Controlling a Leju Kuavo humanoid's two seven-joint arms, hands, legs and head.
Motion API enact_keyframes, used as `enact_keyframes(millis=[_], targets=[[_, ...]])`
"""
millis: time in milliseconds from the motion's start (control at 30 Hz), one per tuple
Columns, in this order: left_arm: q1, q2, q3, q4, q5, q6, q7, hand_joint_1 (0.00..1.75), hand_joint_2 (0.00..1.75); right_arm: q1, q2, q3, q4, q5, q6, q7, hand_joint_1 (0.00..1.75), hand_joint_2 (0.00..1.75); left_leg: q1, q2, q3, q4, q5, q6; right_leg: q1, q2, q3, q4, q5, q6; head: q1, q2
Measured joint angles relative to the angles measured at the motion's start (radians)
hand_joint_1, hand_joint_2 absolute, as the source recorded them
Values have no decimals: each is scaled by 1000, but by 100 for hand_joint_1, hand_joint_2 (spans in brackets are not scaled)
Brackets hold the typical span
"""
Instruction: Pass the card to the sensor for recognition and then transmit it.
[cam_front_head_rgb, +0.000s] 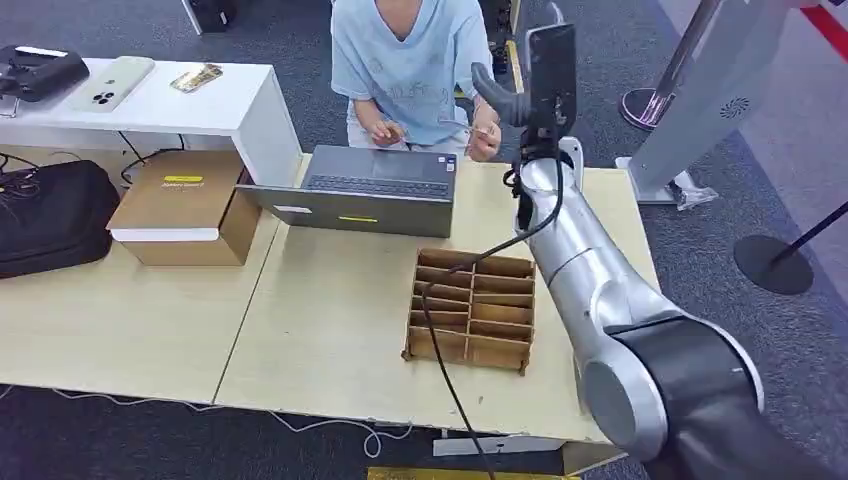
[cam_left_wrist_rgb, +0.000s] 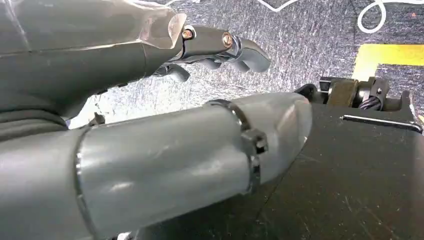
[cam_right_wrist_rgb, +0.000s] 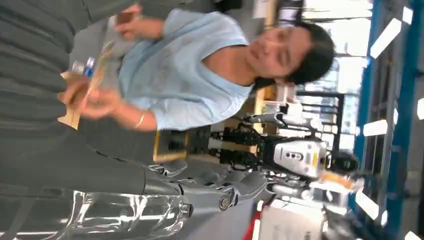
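Handover stage, I'd guess; right robot hand (cam_front_head_rgb: 520, 95) was raised, fingers spread, grasping nothing; person (cam_front_head_rgb: 410, 60) held the card (cam_right_wrist_rgb: 95, 75); left robot hand (cam_left_wrist_rgb: 210, 50) hung slack.

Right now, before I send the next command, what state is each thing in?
right hand: raised toward the person, fingers apart, holding nothing.
left hand: hanging low over the floor, fingers loosely apart, holding nothing.
laptop: open, screen facing the person.
wooden divider tray: flat on the table, its visible slots empty.
cardboard box: closed.
card: in the person's hands.
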Motion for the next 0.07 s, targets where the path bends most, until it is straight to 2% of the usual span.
enact_keyframes(millis=[67], targets=[[0, 0, 2, 0, -2, 0, 0, 0, 0, 38, 10, -67, -48, -118, 49, -35, 0, 175, 0, 0, 0, 0, 0, 0, 0, 0, 0, 0, 0, 0, 0, 0]])
